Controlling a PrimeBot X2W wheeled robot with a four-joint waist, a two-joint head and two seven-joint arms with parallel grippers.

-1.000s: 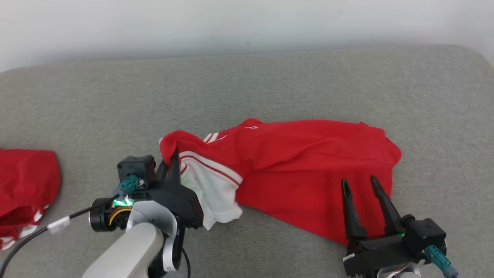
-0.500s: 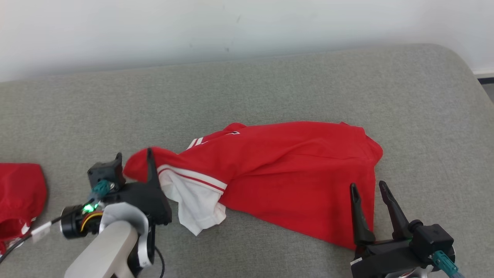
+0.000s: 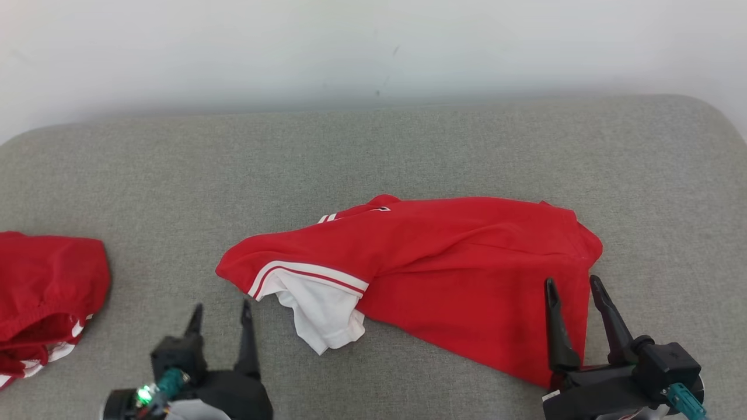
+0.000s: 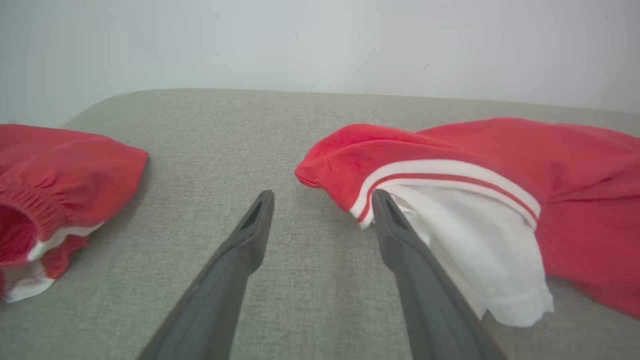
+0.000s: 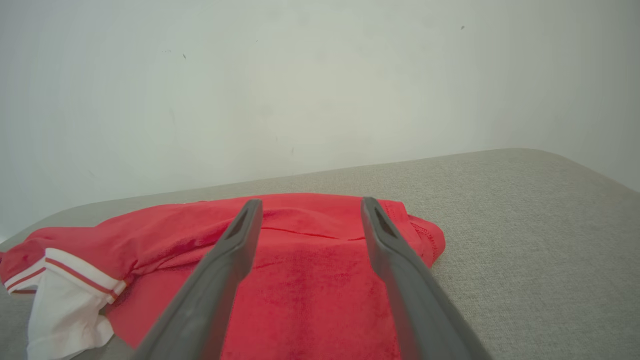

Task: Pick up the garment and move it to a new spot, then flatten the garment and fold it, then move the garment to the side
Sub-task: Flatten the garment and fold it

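On the grey bench (image 3: 408,146), the red garment (image 3: 467,262) lies crumpled at the middle, its white sleeve (image 3: 321,309) spilling toward us. A second ago our left claw (image 3: 220,308) was pinched on the red fold above that sleeve; now its fingers stand spread with nothing between them, drawn back toward us and apart from the cloth, and the fold it held has dropped flat onto the bench. Our right claw (image 3: 572,284) is spread wide as before, over the garment's near right corner, gripping nothing. We cannot tell whether its tips touch the cloth or hang just above it. The garment's near right edge is hidden behind that claw. Another red garment (image 3: 46,280) at the far left is cut off by the picture's edge, and the lower edge cuts off our left arm.
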